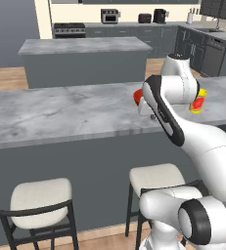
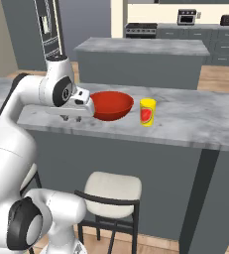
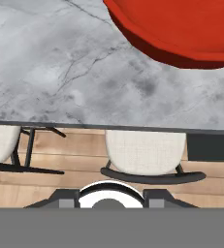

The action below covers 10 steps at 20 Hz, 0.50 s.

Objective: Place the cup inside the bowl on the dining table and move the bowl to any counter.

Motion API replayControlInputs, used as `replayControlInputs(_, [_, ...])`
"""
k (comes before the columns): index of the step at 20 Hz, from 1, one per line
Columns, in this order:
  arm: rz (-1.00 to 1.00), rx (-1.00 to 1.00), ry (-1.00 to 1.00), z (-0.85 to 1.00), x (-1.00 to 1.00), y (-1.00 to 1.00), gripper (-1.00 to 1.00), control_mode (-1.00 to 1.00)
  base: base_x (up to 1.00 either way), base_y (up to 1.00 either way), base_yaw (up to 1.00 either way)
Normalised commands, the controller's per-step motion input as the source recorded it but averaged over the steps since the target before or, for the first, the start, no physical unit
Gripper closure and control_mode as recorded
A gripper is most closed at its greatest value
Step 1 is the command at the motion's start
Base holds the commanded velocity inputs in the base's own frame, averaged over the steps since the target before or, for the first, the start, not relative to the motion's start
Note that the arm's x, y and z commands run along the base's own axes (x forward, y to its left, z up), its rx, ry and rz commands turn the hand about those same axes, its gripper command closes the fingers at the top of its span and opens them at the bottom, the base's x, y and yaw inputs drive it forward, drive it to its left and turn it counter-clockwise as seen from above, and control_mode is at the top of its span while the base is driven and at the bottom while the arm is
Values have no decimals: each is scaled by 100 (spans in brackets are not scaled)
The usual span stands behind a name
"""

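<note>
Fingers' (image 2: pixel 71 118) spread cannot be told; right base view shows cup (image 2: pixel 147 112) beside bowl (image 2: pixel 111 105), hand view stools (image 3: pixel 145 151).

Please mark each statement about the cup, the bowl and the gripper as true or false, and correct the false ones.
1. The cup stands inside the bowl. False: it stands upright on the dining table, beside the bowl and apart from it.
2. The bowl rests on the dining table. True.
3. The gripper holds the cup. False: it holds nothing, on the bowl's far side from the cup.
4. The counter stands behind the dining table. True.
5. A stool stands below the table edge. True.
</note>
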Motion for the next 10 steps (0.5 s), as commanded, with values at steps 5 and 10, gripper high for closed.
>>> replayControlInputs(5, [0,0,0,0,14,0,-100,-100,0,0,0])
replayControlInputs(10, [0,0,0,0,26,-11,-100,-100,0,0,0])
